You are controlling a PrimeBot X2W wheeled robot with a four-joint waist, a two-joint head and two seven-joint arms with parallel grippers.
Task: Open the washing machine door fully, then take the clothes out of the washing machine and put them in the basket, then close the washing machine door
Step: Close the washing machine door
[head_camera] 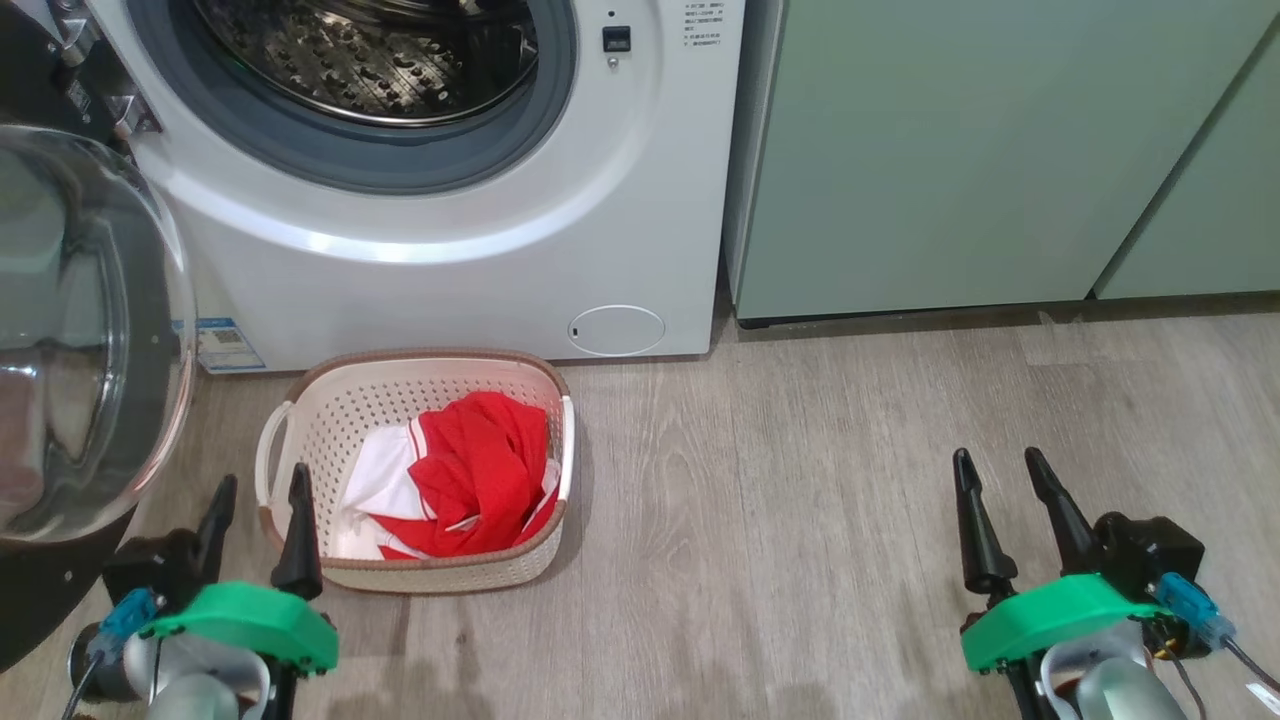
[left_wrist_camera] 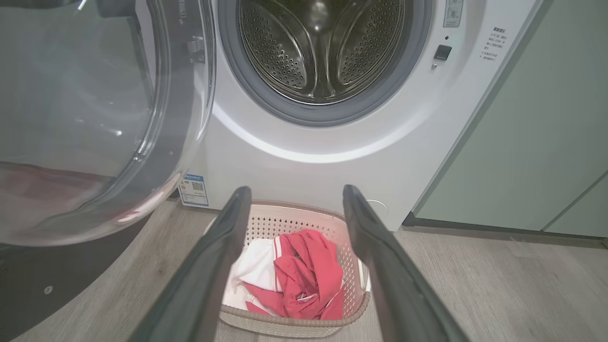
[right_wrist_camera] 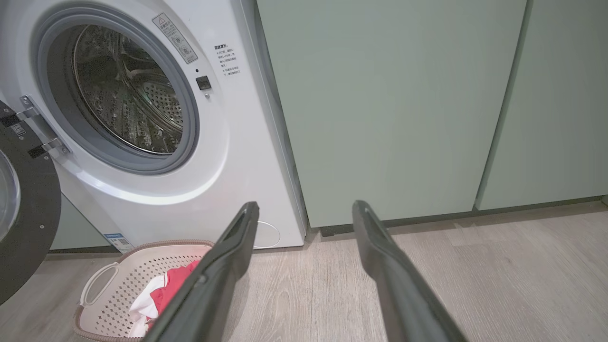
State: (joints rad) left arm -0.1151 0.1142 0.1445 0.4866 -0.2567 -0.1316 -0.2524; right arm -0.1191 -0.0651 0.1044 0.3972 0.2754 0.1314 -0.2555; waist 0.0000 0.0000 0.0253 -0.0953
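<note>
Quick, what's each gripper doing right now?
Left gripper, long dark fingers: open, holding nothing.
Right gripper, long dark fingers: open, holding nothing.

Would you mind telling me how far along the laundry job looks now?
Done: the washing machine door stands wide open, the washing machine looks empty, and the red clothes lie in the basket. In hand: nothing; the left gripper and right gripper hang open. Left: closing the door.
</note>
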